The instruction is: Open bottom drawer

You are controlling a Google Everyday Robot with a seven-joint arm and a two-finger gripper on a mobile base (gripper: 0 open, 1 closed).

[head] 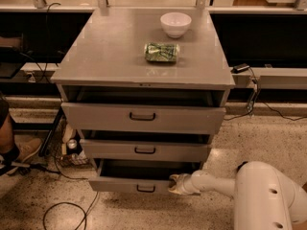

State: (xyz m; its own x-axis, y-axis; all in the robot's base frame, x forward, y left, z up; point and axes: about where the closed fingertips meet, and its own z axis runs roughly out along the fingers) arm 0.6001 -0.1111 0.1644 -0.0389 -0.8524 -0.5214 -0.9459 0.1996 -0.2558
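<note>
The bottom drawer (124, 185) is the lowest of three grey drawers in the metal cabinet (144, 61). It stands pulled out a little further than the middle drawer (144, 150), with its dark inside showing. Its small dark handle (146, 189) is at the front centre. My gripper (175, 184) is at the right end of the bottom drawer's front, at its top edge, on a white arm (216, 182) coming from the lower right. The top drawer (143, 117) is also slightly open.
A white bowl (175, 24) and a green can lying on its side (161, 52) rest on the cabinet top. Cables (62, 210) lie on the speckled floor at the left. A person's shoe (21, 152) is at the far left. My white upper arm fills the lower right.
</note>
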